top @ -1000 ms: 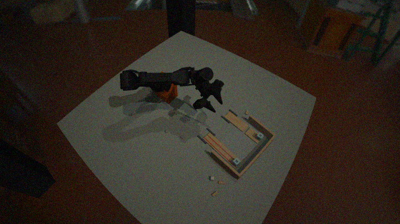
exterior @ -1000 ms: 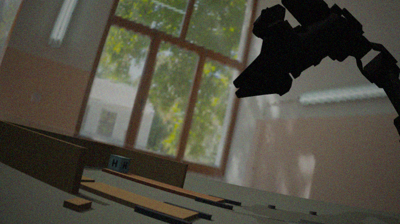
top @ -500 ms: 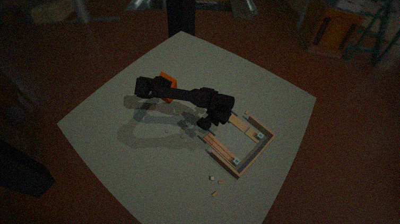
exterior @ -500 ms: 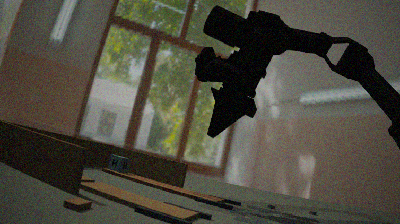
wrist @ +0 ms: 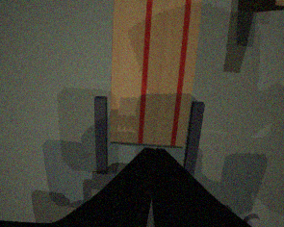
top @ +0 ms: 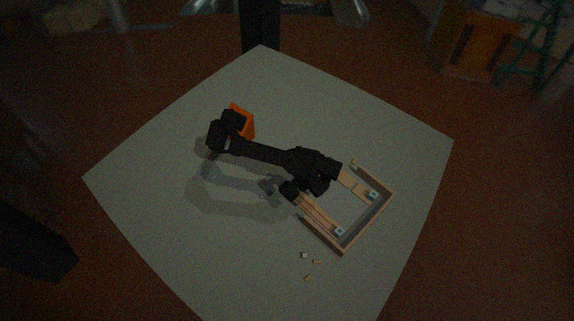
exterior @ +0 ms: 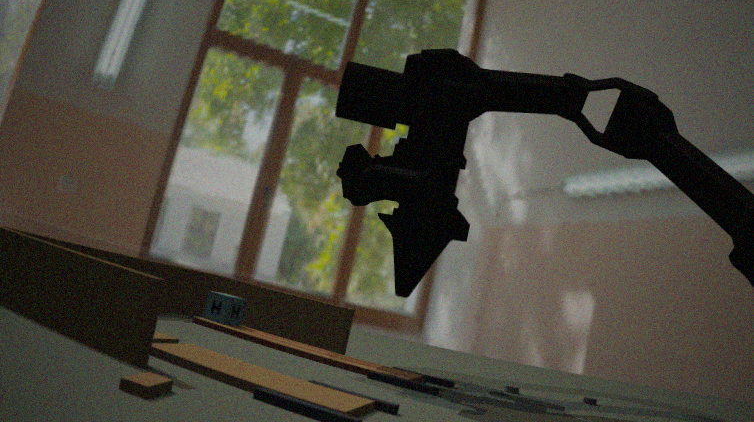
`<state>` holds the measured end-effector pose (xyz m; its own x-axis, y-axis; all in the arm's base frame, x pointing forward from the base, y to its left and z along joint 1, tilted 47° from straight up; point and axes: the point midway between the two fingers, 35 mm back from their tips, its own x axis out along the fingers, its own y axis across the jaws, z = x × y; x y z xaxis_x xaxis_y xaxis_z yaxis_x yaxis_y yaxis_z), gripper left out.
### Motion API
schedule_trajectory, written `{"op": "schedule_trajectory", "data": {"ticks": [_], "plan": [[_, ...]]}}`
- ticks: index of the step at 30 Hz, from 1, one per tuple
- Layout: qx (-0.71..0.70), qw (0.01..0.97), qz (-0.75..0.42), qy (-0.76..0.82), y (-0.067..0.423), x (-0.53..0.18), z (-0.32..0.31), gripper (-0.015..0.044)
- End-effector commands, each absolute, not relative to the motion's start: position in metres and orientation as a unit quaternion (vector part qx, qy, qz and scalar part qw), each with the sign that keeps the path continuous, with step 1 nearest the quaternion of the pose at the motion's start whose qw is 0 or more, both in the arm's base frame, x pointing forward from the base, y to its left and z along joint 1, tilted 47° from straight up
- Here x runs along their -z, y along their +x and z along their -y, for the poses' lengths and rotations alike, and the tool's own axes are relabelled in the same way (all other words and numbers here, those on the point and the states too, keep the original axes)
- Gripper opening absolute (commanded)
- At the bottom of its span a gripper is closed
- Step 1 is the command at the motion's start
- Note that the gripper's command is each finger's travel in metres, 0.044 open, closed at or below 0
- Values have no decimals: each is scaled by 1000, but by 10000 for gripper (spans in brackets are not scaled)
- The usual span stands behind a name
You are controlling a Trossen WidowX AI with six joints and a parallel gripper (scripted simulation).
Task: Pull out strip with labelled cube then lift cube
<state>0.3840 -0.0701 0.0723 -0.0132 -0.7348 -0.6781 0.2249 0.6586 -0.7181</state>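
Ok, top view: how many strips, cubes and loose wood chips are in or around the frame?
Strips: 2, the red-lined strip and the gapped strip
Cubes: 2
Loose chips: 4
Total: 8
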Motion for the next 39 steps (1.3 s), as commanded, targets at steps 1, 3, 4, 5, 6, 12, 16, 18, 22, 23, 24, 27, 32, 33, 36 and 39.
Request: {"op": "schedule_trajectory", "data": {"ticks": [1,3,4,5,6,12,16,18,22,23,24,27,32,33,36,39], "plan": [[358,668,-619,-205,384,-67,75,0],[358,668,-619,-205,384,-65,78,0],[358,668,-619,-205,384,-64,79,0],[358,668,-619,-204,384,-63,80,0],[358,668,-619,-204,384,-62,81,0],[358,668,-619,-204,384,-55,89,0],[358,668,-619,-204,384,-50,93,0],[358,668,-619,-205,384,-48,96,0],[358,668,-619,-205,384,-43,101,0],[358,668,-619,-205,384,-42,102,0],[358,668,-619,-205,384,-41,103,0],[359,668,-619,-205,383,-38,106,0],[359,668,-619,-205,382,-32,112,0],[359,668,-619,-205,382,-31,113,0],[359,668,-619,-205,381,-28,117,0],[359,668,-619,-206,380,-24,120,0]]}}
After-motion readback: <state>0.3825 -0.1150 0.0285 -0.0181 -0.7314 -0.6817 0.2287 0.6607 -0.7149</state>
